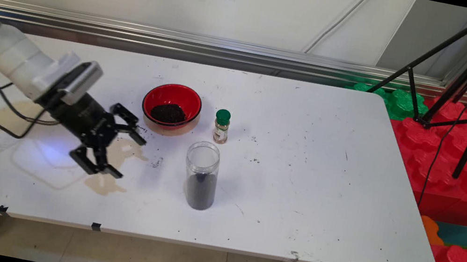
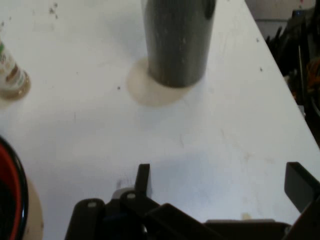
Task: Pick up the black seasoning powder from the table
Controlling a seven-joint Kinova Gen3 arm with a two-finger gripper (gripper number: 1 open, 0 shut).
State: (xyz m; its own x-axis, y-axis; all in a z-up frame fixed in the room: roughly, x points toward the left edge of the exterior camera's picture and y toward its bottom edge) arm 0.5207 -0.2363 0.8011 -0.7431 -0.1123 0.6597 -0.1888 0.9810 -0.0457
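Three things on white table (image 1: 300,185), largest first. Tall clear jar (image 1: 200,175), upright, dark fill in lower half, right of claw (image 1: 123,153) and nearest to it. Red bowl (image 1: 172,104) of dark grains, farther back. Small green-capped bottle (image 1: 221,125), right of bowl. Claw spread wide, grasping nothing, low over table.

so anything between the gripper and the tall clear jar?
Nothing visible. The open gripper hangs left of the jar with only stained table between; the red bowl and spice bottle stand farther back.
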